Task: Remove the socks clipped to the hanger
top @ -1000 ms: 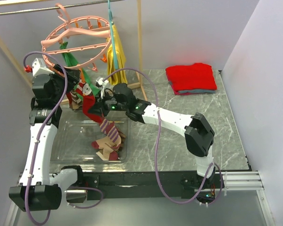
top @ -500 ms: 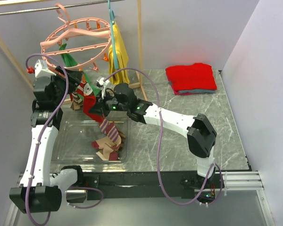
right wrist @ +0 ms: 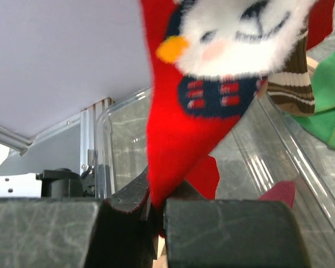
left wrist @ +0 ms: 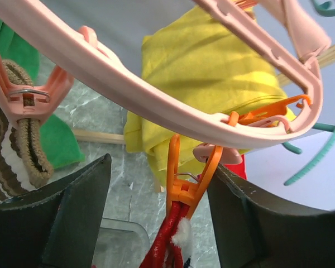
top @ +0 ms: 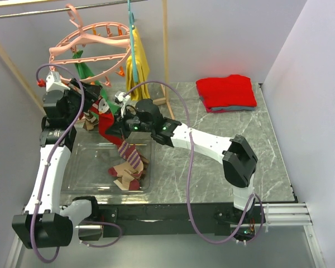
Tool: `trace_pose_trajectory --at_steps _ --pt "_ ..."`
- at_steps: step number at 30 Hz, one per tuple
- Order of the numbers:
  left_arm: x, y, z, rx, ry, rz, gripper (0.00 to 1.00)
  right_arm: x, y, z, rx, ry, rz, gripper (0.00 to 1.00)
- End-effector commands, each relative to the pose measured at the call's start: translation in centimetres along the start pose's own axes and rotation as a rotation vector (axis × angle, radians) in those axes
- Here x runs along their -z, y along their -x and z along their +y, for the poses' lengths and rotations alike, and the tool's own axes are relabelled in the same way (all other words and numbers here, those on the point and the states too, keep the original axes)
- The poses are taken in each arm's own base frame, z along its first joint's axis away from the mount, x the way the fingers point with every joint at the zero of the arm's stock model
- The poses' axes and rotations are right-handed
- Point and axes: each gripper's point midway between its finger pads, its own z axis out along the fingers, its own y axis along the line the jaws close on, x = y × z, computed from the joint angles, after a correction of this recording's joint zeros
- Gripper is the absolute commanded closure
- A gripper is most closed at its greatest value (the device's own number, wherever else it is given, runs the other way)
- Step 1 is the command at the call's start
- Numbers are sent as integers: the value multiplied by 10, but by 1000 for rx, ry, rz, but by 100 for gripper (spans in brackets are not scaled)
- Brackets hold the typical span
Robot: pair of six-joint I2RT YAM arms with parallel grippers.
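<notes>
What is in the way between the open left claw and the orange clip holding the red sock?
Nothing visible. The left gripper is open, and the orange clip hangs right in line with its gap, just under the pink hanger, with the red sock dangling below.

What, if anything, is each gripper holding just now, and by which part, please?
The right gripper pinches the red sock by its lower end. The left gripper holds nothing, open astride the orange clip.

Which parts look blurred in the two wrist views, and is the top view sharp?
Left wrist view: the dark left fingers look soft, the orange clip is sharp. Right wrist view: the right fingers are slightly blurred, the red sock is clear. Top view: sharp, evenly lit.
</notes>
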Motion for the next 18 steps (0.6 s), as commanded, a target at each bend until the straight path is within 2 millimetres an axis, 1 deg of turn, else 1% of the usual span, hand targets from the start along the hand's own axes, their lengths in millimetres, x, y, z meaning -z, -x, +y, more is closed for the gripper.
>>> trace_pose_trajectory --at_steps 1,2,3,6,7,9,10,12,13,14,15,16,18 --pt "-1 17 -19 -37 -49 -36 30 17 29 24 36 34 -64 100" --pt "-2 18 -18 -37 -50 -37 32 18 29 25 36 33 -65 100" --pt "-1 20 -22 -37 -66 -46 34 18 28 24 37 31 -64 100" --pt "2 24 -26 -37 -80 -67 46 19 25 24 34 27 -58 100" --pt "2 26 -27 -38 -84 -75 55 19 23 23 31 26 -54 100" --pt "5 29 -31 -45 -92 -87 67 20 22 24 31 24 -54 100" --pt "6 30 -32 -48 -95 -90 76 20 19 23 29 21 -50 100" --pt "8 31 -33 -54 -96 -93 84 21 19 23 30 20 -50 100" --pt "8 33 -33 -55 -93 -97 92 21 18 22 30 17 -46 100" --pt "9 33 -34 -58 -95 -99 96 21 17 21 30 13 -44 100" --pt "9 32 -33 -57 -93 -97 98 21 13 19 26 8 -30 100" --pt "10 34 -32 -57 -88 -105 99 21 13 17 30 -3 -30 100" --pt "11 34 -32 -53 -87 -113 99 22 8 14 27 -15 -12 100"
